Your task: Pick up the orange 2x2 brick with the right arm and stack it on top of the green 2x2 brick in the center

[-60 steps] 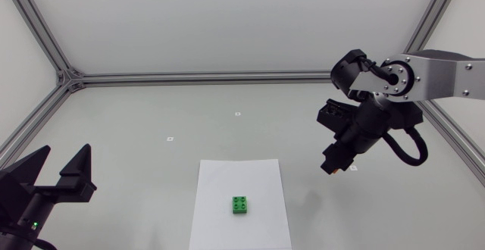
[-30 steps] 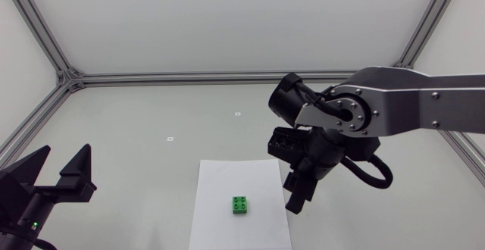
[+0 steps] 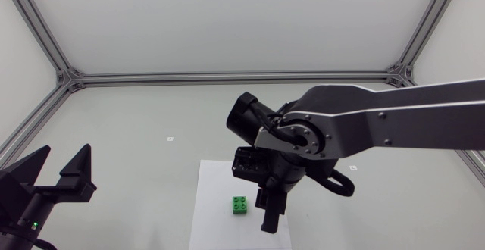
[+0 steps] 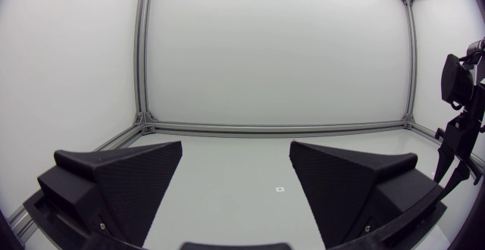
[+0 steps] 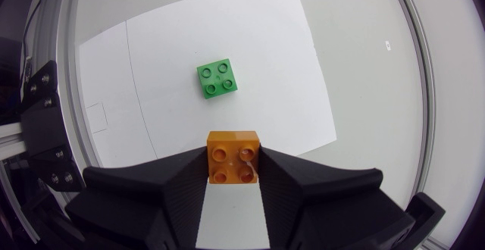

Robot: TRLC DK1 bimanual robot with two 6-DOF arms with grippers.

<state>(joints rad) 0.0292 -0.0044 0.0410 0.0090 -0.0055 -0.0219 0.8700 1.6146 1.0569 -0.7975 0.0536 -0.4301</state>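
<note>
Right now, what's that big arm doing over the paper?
The right gripper is shut on an orange 2x2 brick, hanging above the white sheet of paper. The green 2x2 brick sits on that sheet, just left of the held one, with nothing stacked on it yet. The left gripper is open off at the left side, holding nothing.

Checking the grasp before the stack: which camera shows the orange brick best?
Right wrist view: the orange brick sits studs up, pinched between the fingers of the right gripper, green brick on the paper. Head view: the gripper hides it. Left wrist view: only the right arm shows.
</note>
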